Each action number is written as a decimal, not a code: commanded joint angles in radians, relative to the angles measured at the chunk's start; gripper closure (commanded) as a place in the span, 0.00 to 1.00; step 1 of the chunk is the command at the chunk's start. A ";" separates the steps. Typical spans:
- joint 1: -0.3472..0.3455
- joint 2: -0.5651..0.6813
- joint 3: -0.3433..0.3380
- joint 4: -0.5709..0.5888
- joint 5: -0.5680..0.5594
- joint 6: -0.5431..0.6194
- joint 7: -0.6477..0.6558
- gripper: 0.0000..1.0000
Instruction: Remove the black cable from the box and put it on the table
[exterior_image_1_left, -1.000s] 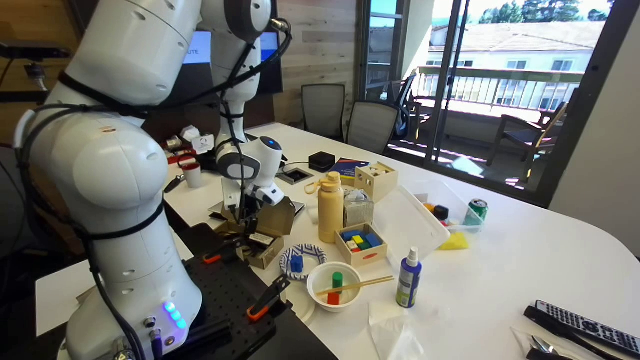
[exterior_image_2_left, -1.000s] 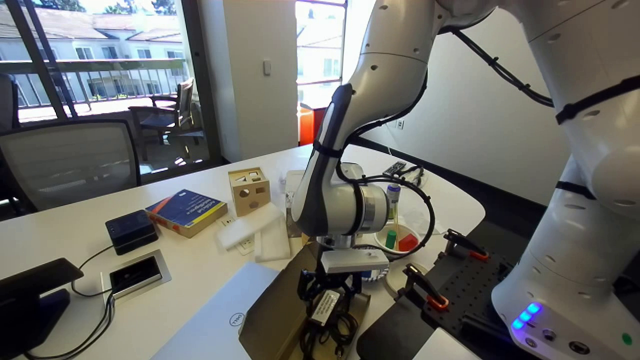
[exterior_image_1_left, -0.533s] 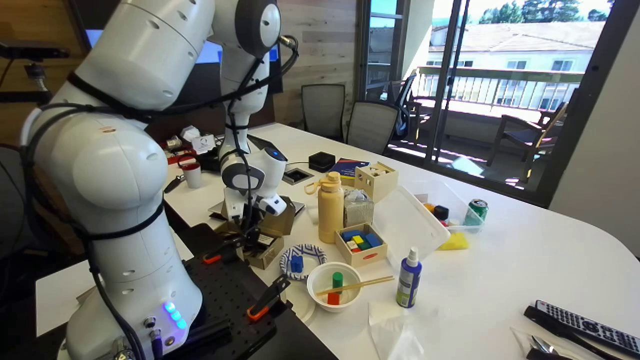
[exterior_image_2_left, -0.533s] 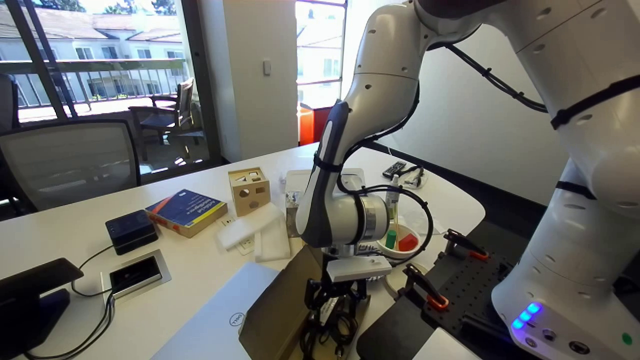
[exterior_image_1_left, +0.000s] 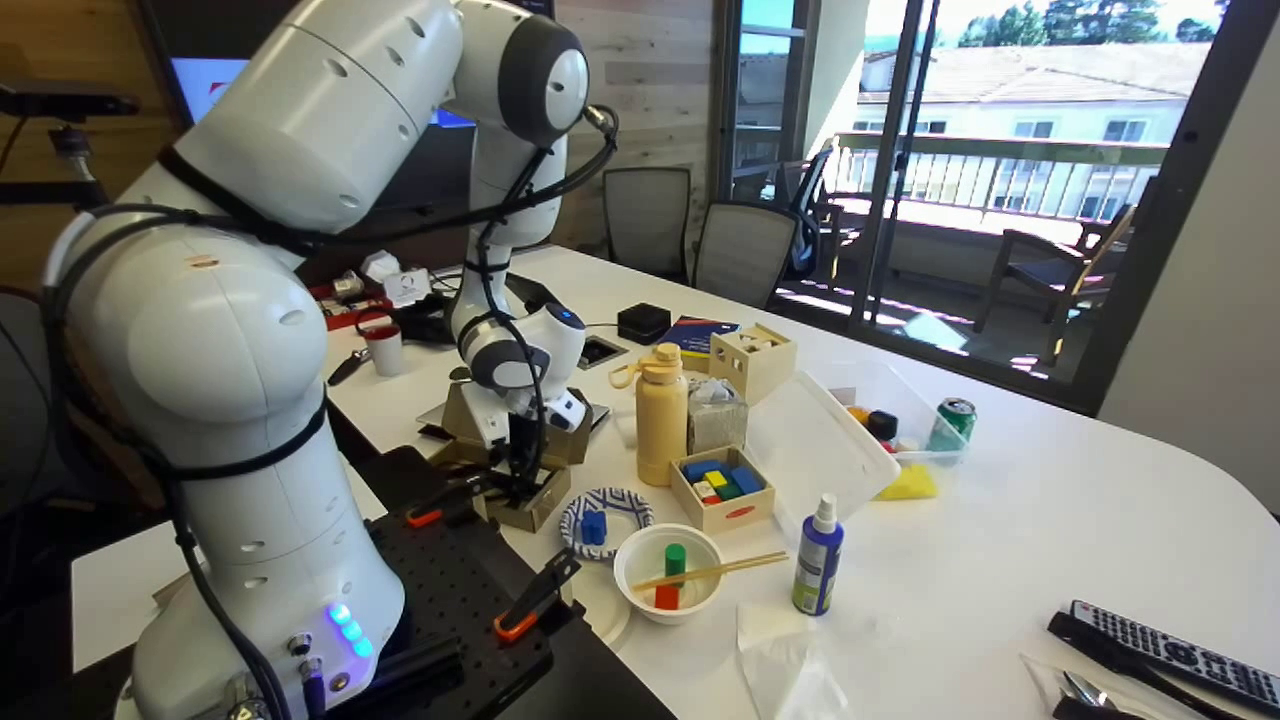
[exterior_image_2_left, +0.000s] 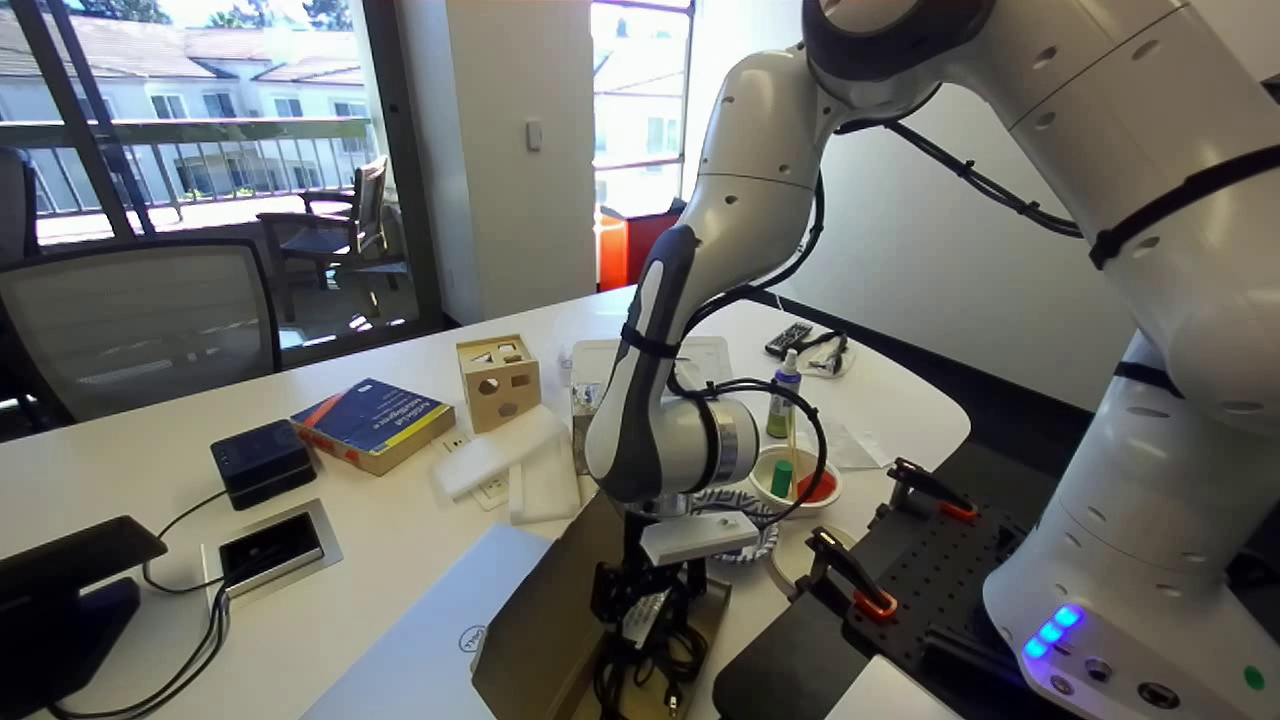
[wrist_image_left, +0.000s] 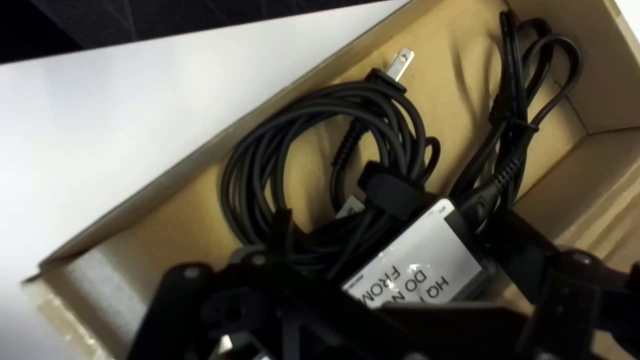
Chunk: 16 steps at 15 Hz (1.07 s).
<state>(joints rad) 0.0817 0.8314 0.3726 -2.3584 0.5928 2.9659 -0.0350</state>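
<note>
The black cable (wrist_image_left: 245, 170) lies coiled in the box (wrist_image_left: 170, 175), with a plug at one end and a strap round the coil. A second bundled black cord (wrist_image_left: 510, 100) lies at the other end. Between them is a black power brick with a white label (wrist_image_left: 430, 250). The box stands open on the table (wrist_image_left: 100, 125), its flap (exterior_image_2_left: 540, 640) raised. My gripper (wrist_image_left: 400, 237) is open, its fingers down in the box on either side of the brick. The gripper also shows in both exterior views (exterior_image_1_left: 520, 480) (exterior_image_2_left: 650, 600). Whether the fingers touch the brick cannot be told.
A blue-patterned plate (exterior_image_1_left: 625, 510), a white bowl with chopsticks (exterior_image_1_left: 640, 600), a yellow bottle (exterior_image_1_left: 660, 430) and a block tray (exterior_image_1_left: 735, 512) stand beside the box. A silver laptop (exterior_image_2_left: 430, 620) lies behind the flap. Clamps (exterior_image_1_left: 540, 600) sit on the black base plate.
My gripper has come down into the box, with its fingers lower around the labelled brick. The arm has moved mostly downward. The box has shifted very slightly.
</note>
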 joint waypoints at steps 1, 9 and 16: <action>-0.067 0.051 0.047 0.040 -0.085 -0.009 0.017 0.00; -0.100 0.089 0.052 0.077 -0.214 -0.099 0.036 0.32; -0.090 0.068 0.030 0.118 -0.213 -0.248 0.024 0.82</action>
<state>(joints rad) -0.0060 0.9005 0.4240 -2.2586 0.4041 2.7784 -0.0322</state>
